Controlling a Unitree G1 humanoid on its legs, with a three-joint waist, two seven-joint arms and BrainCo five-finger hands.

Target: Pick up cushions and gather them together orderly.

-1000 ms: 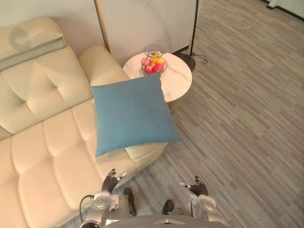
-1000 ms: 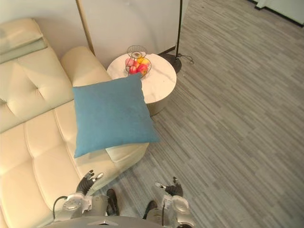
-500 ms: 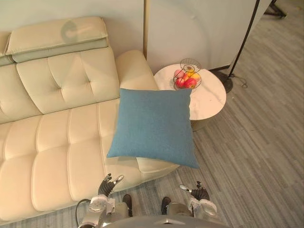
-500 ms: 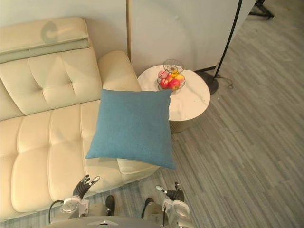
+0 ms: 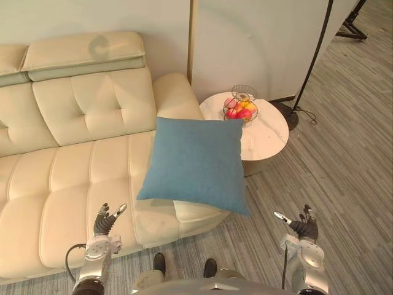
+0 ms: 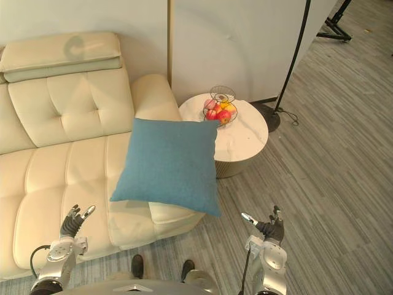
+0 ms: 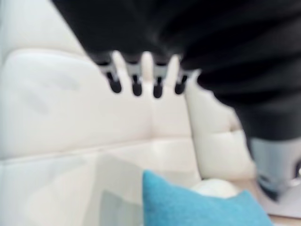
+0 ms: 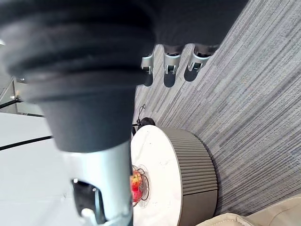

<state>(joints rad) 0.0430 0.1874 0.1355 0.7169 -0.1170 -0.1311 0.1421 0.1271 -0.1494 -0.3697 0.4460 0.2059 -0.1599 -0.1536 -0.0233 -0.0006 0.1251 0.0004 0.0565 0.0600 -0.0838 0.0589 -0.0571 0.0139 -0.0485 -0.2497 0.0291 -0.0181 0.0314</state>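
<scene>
Both hands are held open, low and well apart.
The left hand [image 5: 103,220] is raised at the lower left of the head views, its fingers [image 7: 136,84] pointed up and spread, the thumb set off to one side. The right hand [image 5: 304,228] is raised at the lower right on a bent arm, its fingers [image 8: 168,70] kept straight in a row and the thumb stretched inward.

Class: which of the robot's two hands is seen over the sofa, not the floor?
The left hand, open, shows against the cream sofa seat; the right hand, also open, shows against the grey striped floor.
</scene>
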